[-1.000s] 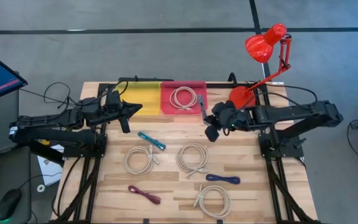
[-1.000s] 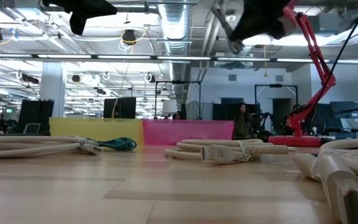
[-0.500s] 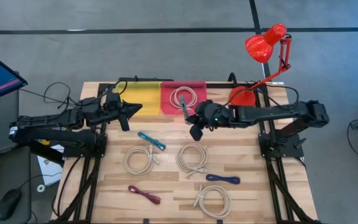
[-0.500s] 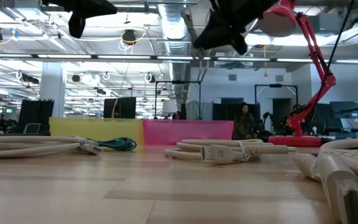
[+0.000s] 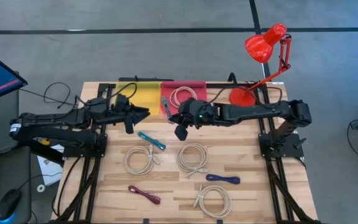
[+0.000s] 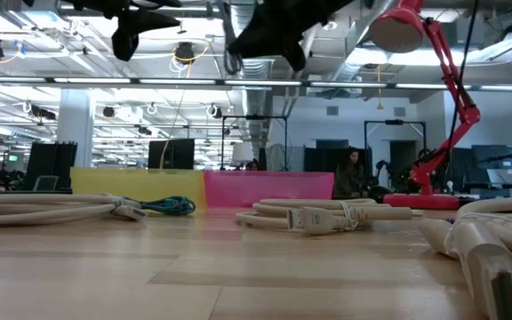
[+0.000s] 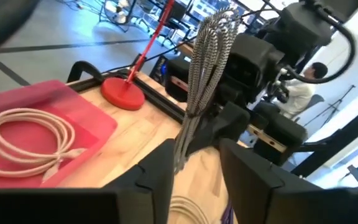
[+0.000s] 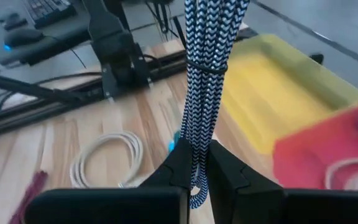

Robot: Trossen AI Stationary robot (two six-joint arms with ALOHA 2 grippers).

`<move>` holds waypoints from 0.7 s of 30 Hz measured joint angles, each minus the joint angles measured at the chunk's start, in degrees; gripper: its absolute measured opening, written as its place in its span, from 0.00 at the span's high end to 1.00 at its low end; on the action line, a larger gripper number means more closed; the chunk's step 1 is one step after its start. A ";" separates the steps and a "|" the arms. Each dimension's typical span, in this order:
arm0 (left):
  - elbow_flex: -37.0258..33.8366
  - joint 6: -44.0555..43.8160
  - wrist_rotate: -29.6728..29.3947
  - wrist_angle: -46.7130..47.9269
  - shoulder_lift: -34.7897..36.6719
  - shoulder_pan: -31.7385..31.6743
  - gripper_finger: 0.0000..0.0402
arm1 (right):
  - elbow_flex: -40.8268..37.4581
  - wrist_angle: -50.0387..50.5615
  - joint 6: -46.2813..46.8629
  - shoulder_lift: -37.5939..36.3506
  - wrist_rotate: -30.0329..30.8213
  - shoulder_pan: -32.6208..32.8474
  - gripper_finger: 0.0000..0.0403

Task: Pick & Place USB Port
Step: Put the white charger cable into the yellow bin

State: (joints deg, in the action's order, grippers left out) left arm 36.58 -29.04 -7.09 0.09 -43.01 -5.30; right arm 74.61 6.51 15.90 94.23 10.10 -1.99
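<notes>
A grey-and-black braided cable bundle (image 8: 205, 56) is held up in the air by my right gripper (image 8: 195, 171), which is shut on it. In the high view the right gripper (image 5: 169, 112) hangs over the near edge where the yellow tray (image 5: 143, 94) meets the pink tray (image 5: 194, 87). My left gripper (image 5: 146, 112) is open just left of it, pointing at the bundle (image 7: 205, 68). Its fingers (image 7: 160, 177) stand apart and touch nothing. A white cable coil (image 5: 183, 98) lies in the pink tray. My right gripper pinches the braided bundle near its lower end (image 8: 196, 146) between its two fingers. The fingers come from the table's right, slanting slightly down, and lie across the bundle. The bundle stands roughly upright above the fingers, clear of the table and trays.
On the wooden table lie a teal cable (image 5: 151, 140), white coils (image 5: 140, 158) (image 5: 193, 157) (image 5: 212, 200), a blue cable (image 5: 222, 179) and a magenta cable (image 5: 144, 195). A red desk lamp (image 5: 263, 46) stands at the far right corner.
My right gripper has carried the braided bundle toward the table's left, from the right end of the pink tray to the yellow tray's edge, staying shut. My left gripper has edged toward it, rolled a little and opened.
</notes>
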 joint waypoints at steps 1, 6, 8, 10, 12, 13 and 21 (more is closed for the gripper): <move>0.00 -0.02 0.00 -0.65 -0.47 0.00 0.66 | 1.11 0.74 0.01 0.66 -0.02 -0.14 0.96; 0.00 0.00 -0.02 -4.22 -2.15 0.00 0.62 | 5.87 1.22 -0.02 4.68 -2.44 -0.64 0.96; 0.00 0.07 -0.11 -4.42 -2.24 0.00 0.62 | 7.37 0.99 -0.02 5.85 -4.17 -0.86 0.96; 0.02 0.11 -0.13 -4.83 -2.49 0.00 0.61 | 8.81 0.98 -0.02 7.09 -4.99 -0.82 0.96; 0.00 0.15 -0.13 -4.68 -2.51 0.00 0.62 | 9.93 1.50 -0.01 8.50 -6.27 -0.80 0.96; 0.00 0.20 -0.13 -4.85 -2.49 0.00 0.62 | 10.30 1.60 -0.02 8.93 -7.07 -0.81 0.96; 0.00 0.32 -0.15 -5.39 -2.49 -0.02 0.62 | 11.41 1.48 -0.01 10.11 -10.50 -0.71 0.96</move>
State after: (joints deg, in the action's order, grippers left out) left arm 36.58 -28.71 -7.25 -5.30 -45.50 -5.32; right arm 86.02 8.00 15.89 104.33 -0.41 -2.70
